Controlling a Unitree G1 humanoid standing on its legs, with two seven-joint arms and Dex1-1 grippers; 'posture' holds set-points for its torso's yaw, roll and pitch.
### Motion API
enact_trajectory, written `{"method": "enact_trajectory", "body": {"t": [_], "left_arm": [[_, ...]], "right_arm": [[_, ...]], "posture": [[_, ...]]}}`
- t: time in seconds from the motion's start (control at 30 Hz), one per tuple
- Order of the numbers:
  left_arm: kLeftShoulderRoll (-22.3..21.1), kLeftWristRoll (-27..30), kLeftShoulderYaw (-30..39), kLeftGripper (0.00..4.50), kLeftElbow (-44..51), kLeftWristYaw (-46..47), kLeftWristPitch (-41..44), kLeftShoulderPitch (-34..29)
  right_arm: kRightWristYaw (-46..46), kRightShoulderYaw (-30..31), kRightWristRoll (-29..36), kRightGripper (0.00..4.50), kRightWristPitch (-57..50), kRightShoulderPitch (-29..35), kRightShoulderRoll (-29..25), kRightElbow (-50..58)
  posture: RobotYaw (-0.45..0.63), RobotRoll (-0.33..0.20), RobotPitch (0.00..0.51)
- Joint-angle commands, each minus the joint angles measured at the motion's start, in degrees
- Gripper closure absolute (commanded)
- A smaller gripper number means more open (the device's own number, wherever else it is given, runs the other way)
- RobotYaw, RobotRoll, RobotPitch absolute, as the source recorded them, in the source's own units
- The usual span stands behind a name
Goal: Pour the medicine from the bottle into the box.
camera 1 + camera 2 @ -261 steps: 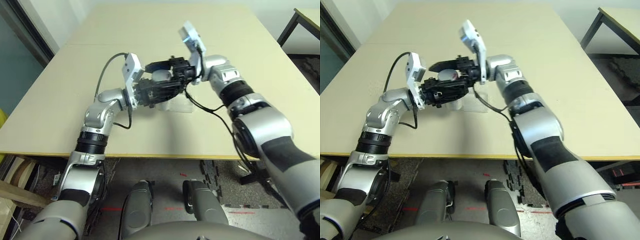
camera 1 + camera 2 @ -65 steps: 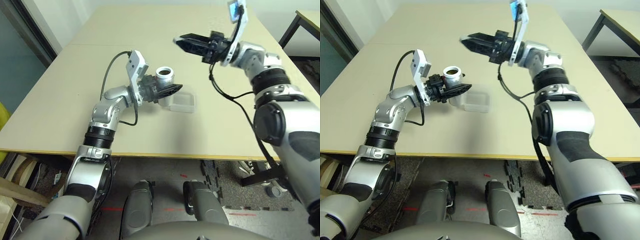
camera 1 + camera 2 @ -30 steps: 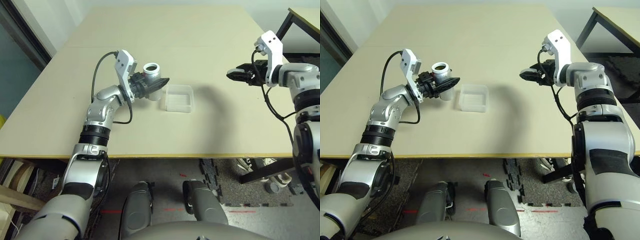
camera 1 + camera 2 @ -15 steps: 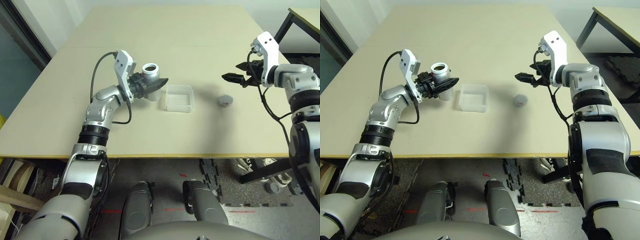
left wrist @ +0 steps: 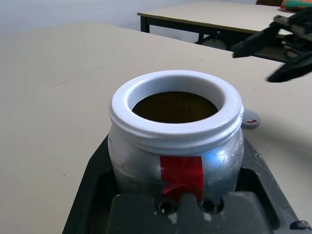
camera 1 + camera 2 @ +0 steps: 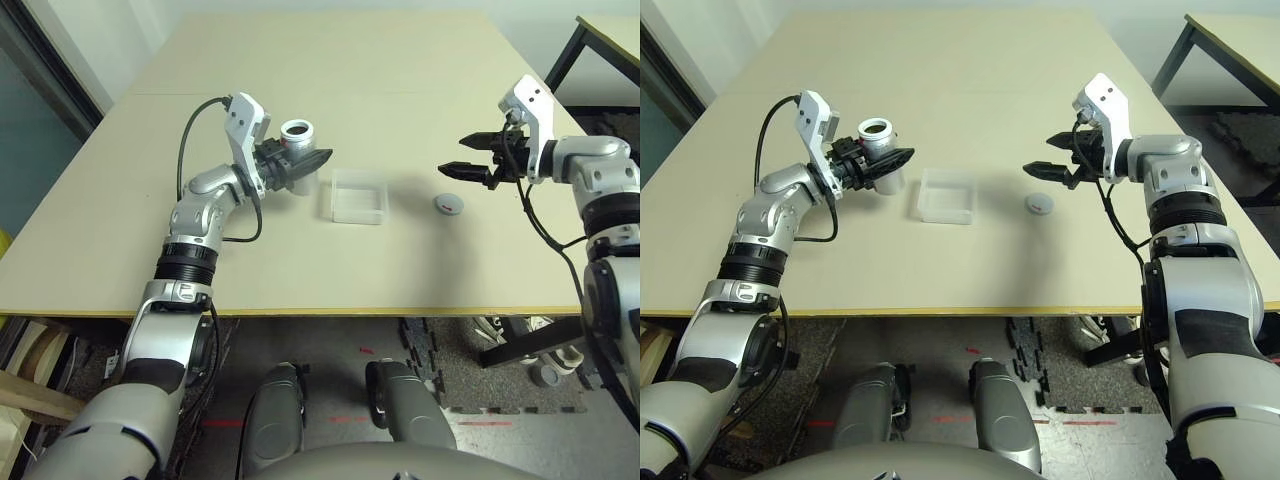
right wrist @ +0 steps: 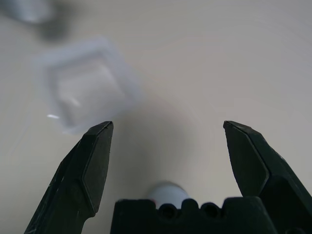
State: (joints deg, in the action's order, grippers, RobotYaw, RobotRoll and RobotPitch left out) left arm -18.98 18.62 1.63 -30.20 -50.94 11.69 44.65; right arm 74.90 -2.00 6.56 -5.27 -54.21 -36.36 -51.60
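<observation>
Left eye view: left claw [image 6: 304, 166] clamped round open bottle [image 6: 297, 134]; right claw [image 6: 466, 156] wide, empty; box [image 6: 358, 216] bare.

Tables [image 6: 230, 265], pale tops, two. Directly on the nearer one lay: box [image 6: 357, 205], clear, open; cap [image 6: 449, 204], grey, red-marked.

Arms [image 6: 175, 330], two: silver-grey shells, black ribbed bands near the wrists. Hands, two: left [image 6: 296, 165], right [image 6: 480, 158], black, pointed fingers. Wrist brackets [image 6: 532, 110]: white, small dark holes. Cables [image 6: 185, 140]: black, looping, loose.
</observation>
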Motion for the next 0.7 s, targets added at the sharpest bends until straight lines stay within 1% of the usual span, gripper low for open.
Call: {"method": "enact_trajectory", "body": {"t": [0.03,0.17,0.3,0.47,0.7], "left_arm": [[-0.4,-0.5,0.3,1.85,-0.8,-0.4,-0.6,0.7],[-0.5,-0.6,0.3,1.85,-1.1,-0.5,-0.7,0.8],[-0.7,-0.8,0.3,1.85,-1.8,-0.6,-0.9,1.2],[-0.7,-1.6,0.2,1.85,-3.3,-0.4,-2.0,1.9],[-1.3,-2.2,0.3,1.85,-3.0,1.0,-1.0,1.8]], "right_arm": [[4.7,-1.3,4.6,0.00,-1.8,5.3,0.0,7.4],[4.2,-2.3,7.4,0.00,-3.2,9.8,0.5,12.4],[3.0,-2.0,8.2,0.00,-3.3,11.9,0.8,14.4],[1.3,-1.5,8.5,0.00,-3.0,12.3,1.6,14.6],[0.4,-0.7,8.0,0.00,-2.3,11.7,2.3,13.5]], "posture": [[-0.11,0.000,0.073],[-0.12,0.000,0.071],[-0.12,0.000,0.068],[-0.11,0.000,0.068],[-0.09,0.000,0.070]]}}
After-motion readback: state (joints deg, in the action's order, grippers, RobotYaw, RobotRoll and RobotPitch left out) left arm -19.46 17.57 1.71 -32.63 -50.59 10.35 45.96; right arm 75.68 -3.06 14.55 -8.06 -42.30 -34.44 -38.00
